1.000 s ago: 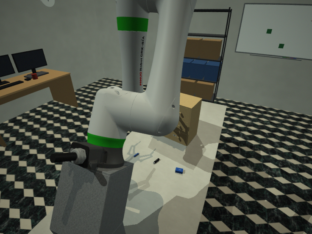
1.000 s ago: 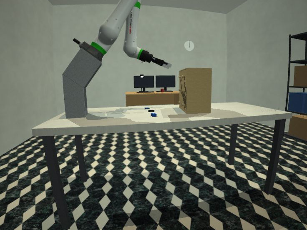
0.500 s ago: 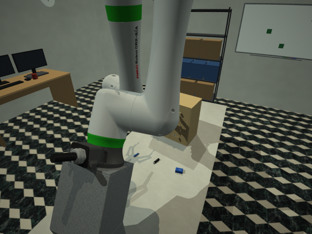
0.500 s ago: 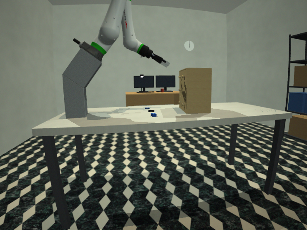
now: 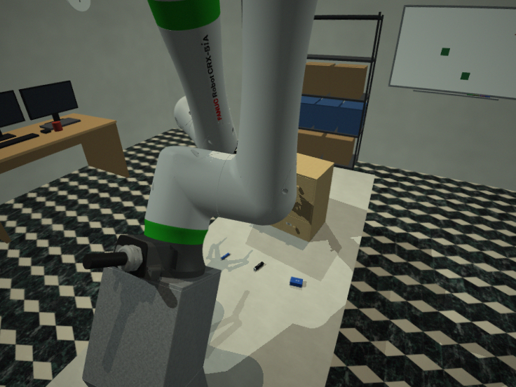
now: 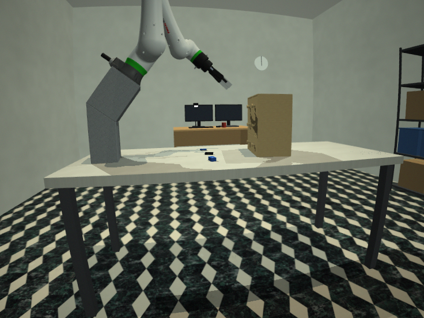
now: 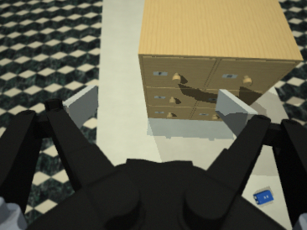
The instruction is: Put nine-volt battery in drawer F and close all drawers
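Note:
The blue block that looks like the nine-volt battery (image 5: pixel 296 282) (image 6: pixel 212 159) (image 7: pixel 263 197) lies on the table in front of the small chest (image 5: pixel 324 205) (image 6: pixel 274 127) (image 7: pixel 218 25). The chest stands upright, with two columns and three rows of drawers, all seemingly pushed in. The top left drawer (image 7: pixel 195 71), marked F, has a round knob; its label is barely legible now. My gripper (image 6: pixel 225 83) (image 7: pixel 157 98) is open and empty, tilted down, in front of the chest and above its top level. The arm hides the gripper and part of the chest in the top view.
A black cylinder (image 5: pixel 258 266) (image 6: pixel 208 153) and a small blue cylinder (image 5: pixel 225 256) (image 6: pixel 203 149) lie on the table (image 6: pixel 169 176) to one side of the battery. Shadows of the arm fall on the chest's front. A desk with monitors and a shelf stand farther off.

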